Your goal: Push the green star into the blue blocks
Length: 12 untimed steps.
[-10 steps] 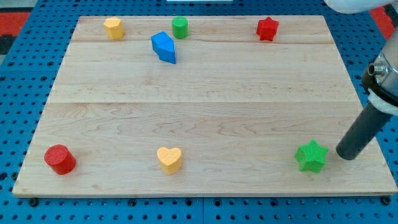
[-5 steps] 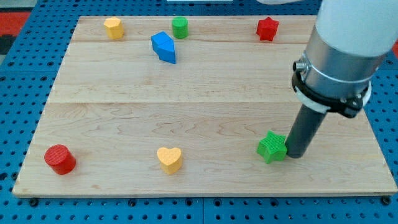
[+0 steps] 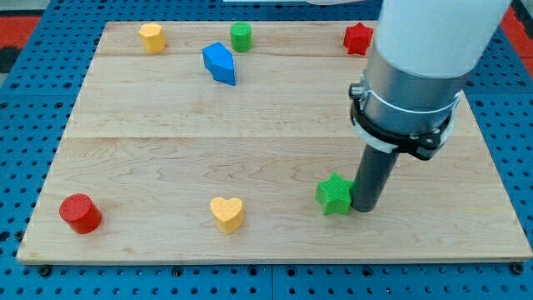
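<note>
My tip (image 3: 365, 207) touched the green star (image 3: 335, 194) on its right side, near the desk's (image 3: 275, 117) bottom edge, right of centre. Rod only; nothing clamped. Blue block (image 3: 220, 63) sat well apart near the top edge, beside a green cylinder (image 3: 241, 36). No containers seen.

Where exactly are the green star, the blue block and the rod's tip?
green star (image 3: 335, 195): camera view, its top face.
blue block (image 3: 219, 62): camera view, its top face.
my tip (image 3: 365, 208): camera view, rod's bottom end, against the star's right.
</note>
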Each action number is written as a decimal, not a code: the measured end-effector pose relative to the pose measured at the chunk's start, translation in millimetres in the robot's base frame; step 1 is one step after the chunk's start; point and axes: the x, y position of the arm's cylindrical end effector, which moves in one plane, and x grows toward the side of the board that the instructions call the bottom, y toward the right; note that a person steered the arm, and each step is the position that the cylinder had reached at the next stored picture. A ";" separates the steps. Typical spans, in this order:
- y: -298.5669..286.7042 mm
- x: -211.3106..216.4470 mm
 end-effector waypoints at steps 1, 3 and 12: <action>-3.6 2.1; -31.0 -2.9; -81.0 -174.3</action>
